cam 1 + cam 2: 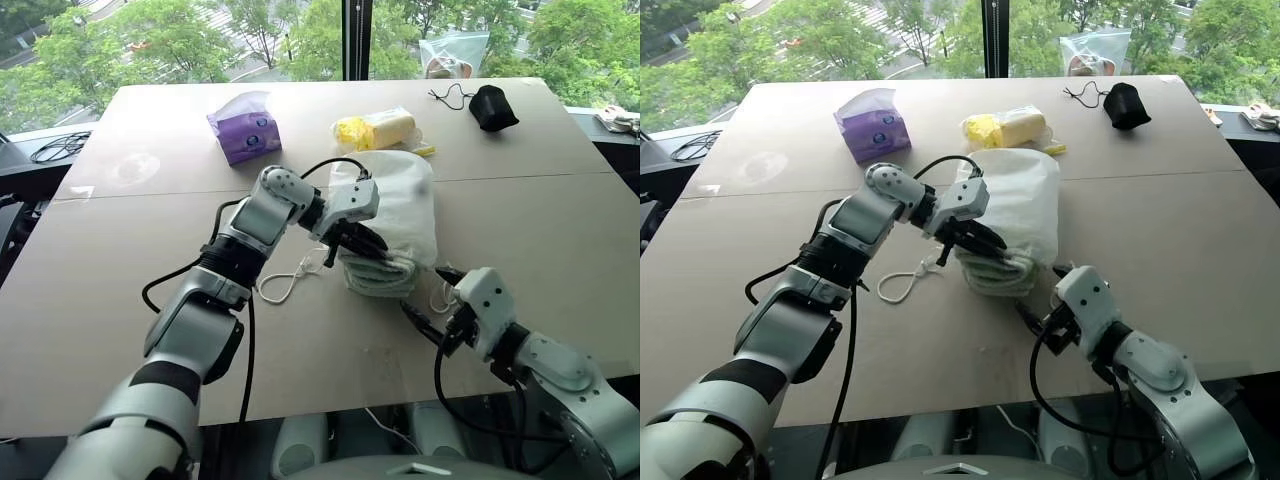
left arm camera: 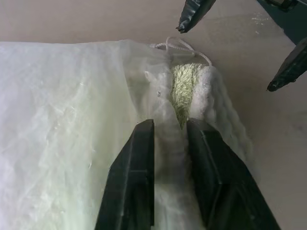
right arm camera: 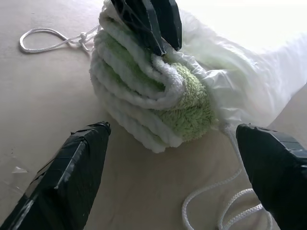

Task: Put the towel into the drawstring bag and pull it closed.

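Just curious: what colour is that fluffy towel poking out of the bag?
Pale sage green towel, clearest in the right wrist view.

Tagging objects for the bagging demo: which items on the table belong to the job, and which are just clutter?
In the job:
- towel
- drawstring bag, its cord
- left gripper, shut on the bag's rim
- right gripper, open

Lying about:
- purple tissue pack
- clear bag with yellow contents
- black pouch

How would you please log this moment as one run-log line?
left pincer: shut on drawstring bag mouth | right pincer: open, near | towel: partly inside bag | cord: not pulled
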You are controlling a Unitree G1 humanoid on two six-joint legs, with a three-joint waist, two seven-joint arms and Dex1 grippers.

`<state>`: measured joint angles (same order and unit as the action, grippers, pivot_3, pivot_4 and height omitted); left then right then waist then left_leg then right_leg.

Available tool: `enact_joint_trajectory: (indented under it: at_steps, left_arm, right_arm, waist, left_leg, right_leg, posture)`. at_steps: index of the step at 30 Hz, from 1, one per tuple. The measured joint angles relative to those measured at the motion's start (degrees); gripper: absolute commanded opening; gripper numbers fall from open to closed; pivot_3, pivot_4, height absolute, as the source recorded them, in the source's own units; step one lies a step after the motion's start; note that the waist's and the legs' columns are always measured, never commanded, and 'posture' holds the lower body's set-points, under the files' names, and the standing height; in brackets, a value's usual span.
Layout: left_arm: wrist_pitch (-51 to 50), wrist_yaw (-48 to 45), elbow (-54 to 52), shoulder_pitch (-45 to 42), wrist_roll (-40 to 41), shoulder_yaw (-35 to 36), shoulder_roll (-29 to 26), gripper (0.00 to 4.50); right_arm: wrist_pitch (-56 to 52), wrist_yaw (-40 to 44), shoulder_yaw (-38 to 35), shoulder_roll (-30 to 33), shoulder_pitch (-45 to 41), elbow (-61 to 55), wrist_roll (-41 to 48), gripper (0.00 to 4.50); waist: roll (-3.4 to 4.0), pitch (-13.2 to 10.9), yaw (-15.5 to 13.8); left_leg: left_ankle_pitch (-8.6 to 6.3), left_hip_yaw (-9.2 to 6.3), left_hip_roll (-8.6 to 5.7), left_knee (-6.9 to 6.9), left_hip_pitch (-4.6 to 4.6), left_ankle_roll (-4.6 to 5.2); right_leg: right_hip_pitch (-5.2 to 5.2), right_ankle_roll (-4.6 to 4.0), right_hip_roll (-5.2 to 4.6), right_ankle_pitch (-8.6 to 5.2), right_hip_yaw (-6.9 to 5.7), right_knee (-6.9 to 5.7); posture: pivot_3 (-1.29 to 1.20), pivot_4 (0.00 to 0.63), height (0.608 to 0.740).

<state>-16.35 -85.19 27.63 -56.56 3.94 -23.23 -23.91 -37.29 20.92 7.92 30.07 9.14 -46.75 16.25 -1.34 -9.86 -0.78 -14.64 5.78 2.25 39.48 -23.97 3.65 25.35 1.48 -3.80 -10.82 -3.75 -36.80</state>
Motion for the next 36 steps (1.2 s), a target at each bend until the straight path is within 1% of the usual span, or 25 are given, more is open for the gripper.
enact_joint_trajectory:
  at_steps: [3, 11, 18, 24, 27, 30, 33, 36]
  left_arm:
    - [-1.9, -0.3, 0.0, 0.0, -0.4, -0.2, 0.2, 0.03]
    - [-0.7, 0.2, 0.0, 0.0, -2.1, -1.4, 0.6, 0.03]
    - [-2.0, 1.2, 0.4, -1.0, -2.2, -1.3, 0.9, 0.03]
    - [3.6, 7.2, 0.3, 0.2, -5.6, -1.6, 2.3, 0.03]
    - [4.7, 8.2, 0.1, 1.7, -6.3, -1.6, 2.4, 0.82]
    - [6.3, 9.3, 0.0, 2.2, -6.9, -1.6, 2.3, 2.26]
    - [7.3, 10.7, 0.0, 2.2, -7.2, -1.6, 2.7, 3.62]
    - [7.5, 11.1, 0.2, 2.2, -7.2, -1.6, 3.0, 3.62]
  right_arm:
    - [0.0, 0.0, 0.0, 0.0, 0.0, 0.0, 0.0, 4.5]
    - [0.0, -0.1, 0.9, -1.2, -0.8, 0.8, -0.4, 4.5]
    - [0.0, 0.0, 1.4, -1.6, -1.3, 0.8, -0.6, 4.5]
    - [0.0, 0.0, 1.4, -1.6, -1.7, 0.8, -0.7, 4.5]
    - [-0.1, 0.0, 1.4, -1.6, -1.6, 0.8, -0.7, 4.5]
    - [-0.1, 0.0, 1.4, -1.6, -1.4, 0.8, -0.7, 4.5]
    - [-0.2, 0.1, 1.4, -1.5, -1.4, 0.8, -0.7, 4.5]
    - [-0.2, 0.2, 1.4, -1.5, -1.3, 0.8, -0.7, 4.5]
  waist:
    - [0.0, 0.0, 0.0]
    - [0.0, 0.0, 0.0]
    - [0.0, 0.0, 0.0]
    - [0.0, 0.0, 0.0]
    - [0.0, 0.0, 0.0]
    - [0.0, 0.0, 0.0]
    - [-0.01, 0.0, -0.1]
    - [-0.01, 0.0, 0.0]
  left_leg:
    - [0.0, 0.0, 0.0, 0.0, 0.0, 0.0]
    - [0.0, -0.02, 0.01, 0.0, 0.0, 0.0]
    - [0.0, -0.01, 0.0, 0.0, 0.0, 0.0]
    - [0.0, -0.01, 0.01, 0.0, 0.0, 0.0]
    - [0.0, -0.01, 0.01, 0.0, 0.0, 0.0]
    - [0.0, -0.02, 0.01, 0.0, 0.0, 0.0]
    - [0.0, -0.01, 0.0, 0.0, 0.0, 0.0]
    - [0.0, -0.01, 0.0, 0.0, 0.0, 0.0]
  right_leg:
    - [0.0, 0.0, 0.0, 0.0, 0.0, 0.0]
    - [0.0, 0.0, 0.0, 0.0, 0.0, 0.0]
    - [0.0, 0.0, 0.0, 0.0, 0.0, 0.0]
    - [-0.01, 0.0, 0.0, 0.0, 0.01, 0.0]
    - [0.0, 0.0, 0.0, 0.0, 0.0, 0.0]
    - [-0.01, 0.0, 0.0, 0.0, -0.01, 0.0]
    - [-0.01, 0.0, -0.01, 0.0, 0.0, 0.0]
    - [-0.01, 0.0, -0.01, 0.0, 0.0, 0.0]
  posture:
    - [0.0, 0.15, 0.74]
    - [0.0, 0.15, 0.74]
    - [0.0, 0.15, 0.74]
    - [0.0, 0.15, 0.74]
    - [0.0, 0.15, 0.74]
    - [0.0, 0.15, 0.74]
    - [0.0, 0.15, 0.74]
    - [0.0, 0.15, 0.74]
